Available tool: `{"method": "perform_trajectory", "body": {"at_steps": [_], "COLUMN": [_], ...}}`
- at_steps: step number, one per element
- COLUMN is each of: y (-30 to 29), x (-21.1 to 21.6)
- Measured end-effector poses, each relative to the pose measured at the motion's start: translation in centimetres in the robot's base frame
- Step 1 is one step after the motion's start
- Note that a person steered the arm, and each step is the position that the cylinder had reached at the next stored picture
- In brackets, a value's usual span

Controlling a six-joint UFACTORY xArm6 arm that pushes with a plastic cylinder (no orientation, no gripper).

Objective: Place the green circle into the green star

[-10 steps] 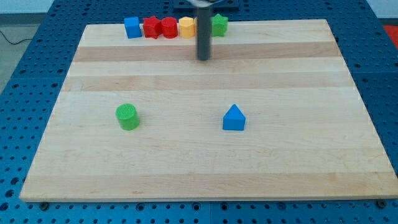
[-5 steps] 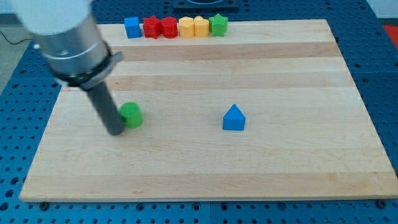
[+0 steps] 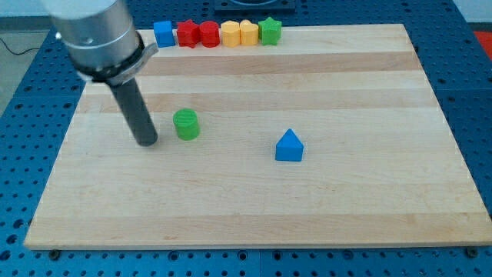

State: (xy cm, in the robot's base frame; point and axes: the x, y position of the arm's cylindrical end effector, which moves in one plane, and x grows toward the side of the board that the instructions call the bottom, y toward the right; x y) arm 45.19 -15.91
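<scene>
The green circle (image 3: 185, 124) is a small green cylinder lying left of the board's middle. The green star (image 3: 270, 31) stands at the right end of a row of blocks along the view's top edge. My tip (image 3: 147, 142) rests on the board just left of the green circle, a small gap apart from it. The rod rises up and to the left from there into the arm's grey body.
The row at the top holds a blue block (image 3: 163, 33), two red blocks (image 3: 187, 33) (image 3: 208, 33) and two yellow blocks (image 3: 230, 33) (image 3: 248, 31). A blue triangle (image 3: 289, 145) lies right of the middle. The wooden board (image 3: 369, 192) sits on a blue perforated table.
My tip swept from the top middle down to the left of the green circle. The circle has slid right and towards the view's top, and the tip now trails just left of it.
</scene>
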Motion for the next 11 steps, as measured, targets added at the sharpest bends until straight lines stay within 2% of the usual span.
{"method": "perform_trajectory", "body": {"at_steps": [2,3,4,5,8,9,10,11], "y": [12.8,13.6,6.8,7.6,25.1,24.9,27.0,30.8], "x": [-3.9,-4.1,-2.5,0.6,-4.9,-3.9,-2.4,-4.3]}}
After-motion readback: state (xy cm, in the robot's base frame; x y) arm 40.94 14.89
